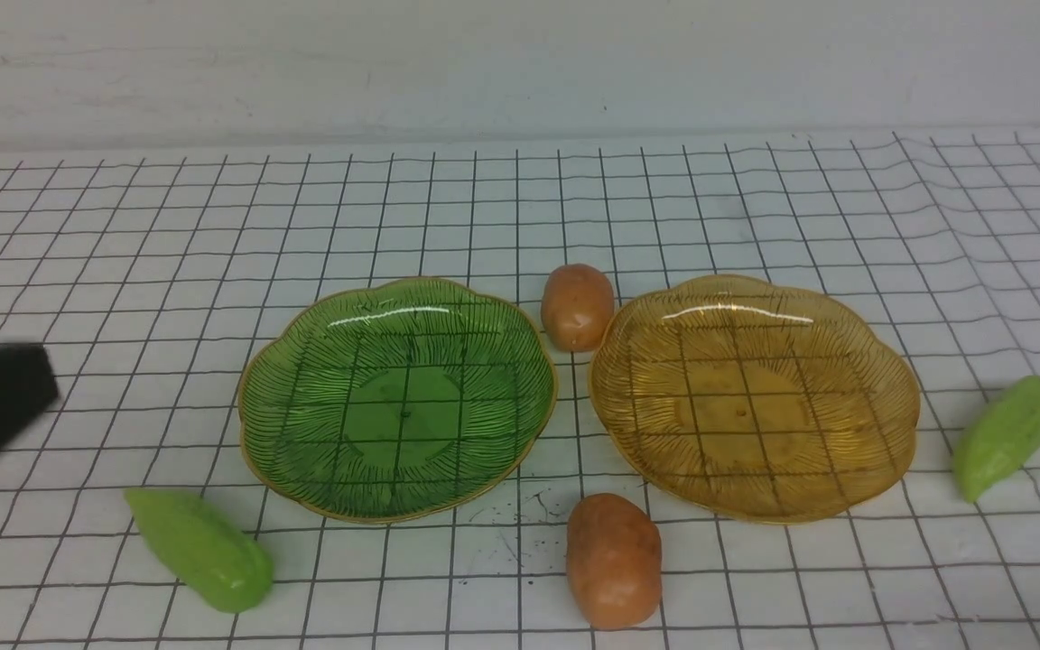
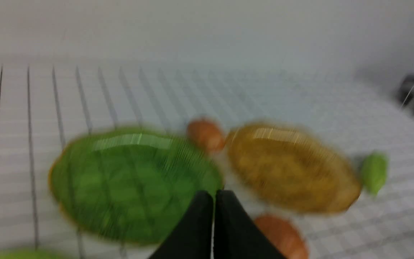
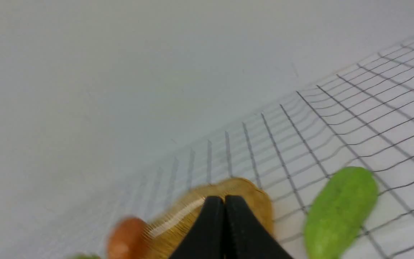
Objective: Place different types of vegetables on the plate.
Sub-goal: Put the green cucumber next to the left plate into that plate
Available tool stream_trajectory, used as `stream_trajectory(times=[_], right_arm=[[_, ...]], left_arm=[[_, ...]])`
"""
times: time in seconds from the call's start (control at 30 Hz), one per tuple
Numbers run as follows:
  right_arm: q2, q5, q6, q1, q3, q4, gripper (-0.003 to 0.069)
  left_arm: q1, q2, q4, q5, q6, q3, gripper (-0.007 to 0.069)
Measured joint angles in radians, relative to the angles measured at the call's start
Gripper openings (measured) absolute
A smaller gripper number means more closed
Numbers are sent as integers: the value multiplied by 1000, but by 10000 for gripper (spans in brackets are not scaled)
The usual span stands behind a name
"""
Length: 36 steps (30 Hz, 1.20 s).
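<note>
The green plate [image 1: 303, 361] sits left and the amber plate [image 1: 755, 397] right, nearly touching. All four vegetables lie outside them on the grid cloth [image 1: 123, 226]. The far potato [image 1: 578, 307] is between the plates' far rims. The near potato [image 1: 614, 560] is just near of the gap. The left cucumber [image 1: 199, 549] is near-left of the green plate, and the right cucumber [image 1: 1009, 436] is right of the amber one. A pale wall [image 1: 520, 63] stands behind. The left gripper [image 2: 213, 201], at the left edge, and the right gripper [image 3: 224, 205] both have their jaws pressed together, gripping nothing.
</note>
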Motion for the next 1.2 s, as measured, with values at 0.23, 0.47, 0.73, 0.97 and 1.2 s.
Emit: stream_trajectory(times=[0.23, 0.47, 0.73, 0.97, 1.2], right_arm=[[0, -62, 57, 0, 0, 230, -15], [0, -56, 68, 0, 0, 269, -15], [49, 282, -124, 33, -229, 223, -15], [382, 643, -333, 41, -579, 177, -15], [623, 902, -487, 41, -735, 215, -15]], left_arm=[[1, 265, 350, 30, -306, 1, -8], [10, 440, 401, -12, -468, 1, -7], [96, 636, 137, -36, -356, 1, -7], [166, 760, -16, -45, -253, -1, -1], [170, 788, 53, -131, -250, -4, 162]])
